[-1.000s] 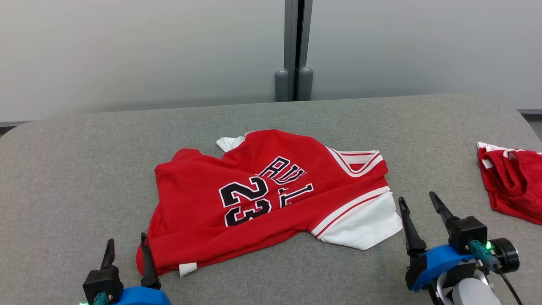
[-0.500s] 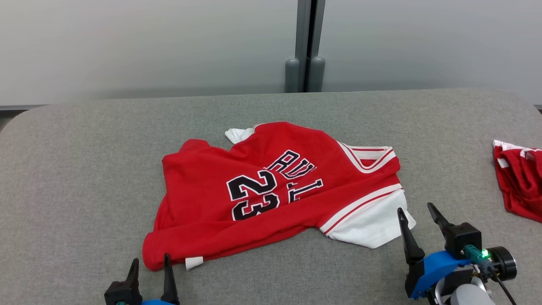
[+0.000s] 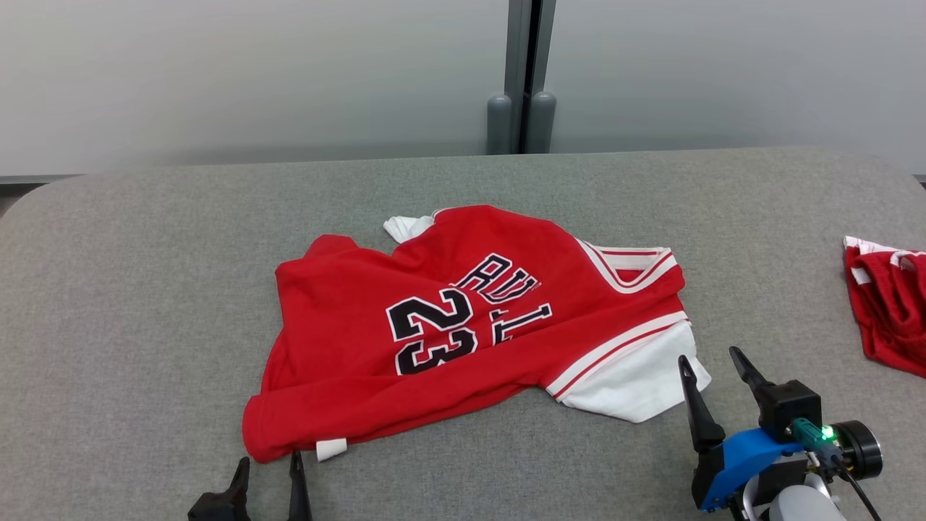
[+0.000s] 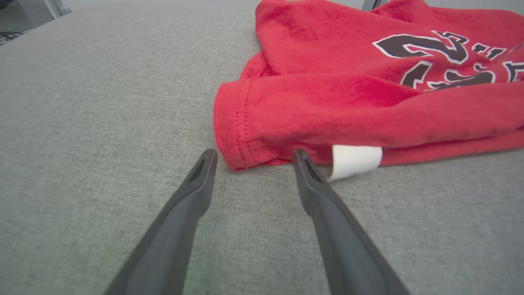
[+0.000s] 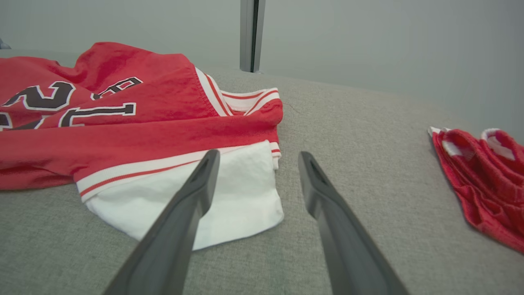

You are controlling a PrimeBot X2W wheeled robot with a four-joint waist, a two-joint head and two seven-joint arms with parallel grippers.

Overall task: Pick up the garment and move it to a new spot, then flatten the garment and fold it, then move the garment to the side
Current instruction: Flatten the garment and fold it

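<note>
- Grey felt-covered table [image 3: 145, 289] with rounded corners carries everything.
- Crumpled red jersey [image 3: 434, 325] with a black "23" and white sleeve lies mid-table, partly folded over.
- Smaller bunched red garment [image 3: 886, 304] sits at the right edge, well apart.
- Right gripper [image 3: 709, 356] is open and empty, just beside the white sleeve.
- Left gripper [image 3: 268, 460] is open and empty, its tips near the jersey's hem corner.

Red jersey [image 3: 463, 325], black 23, white-striped trim, white sleeve, lies rumpled and partly folded over itself mid grey table [image 3: 145, 289] right in front of me.
</note>
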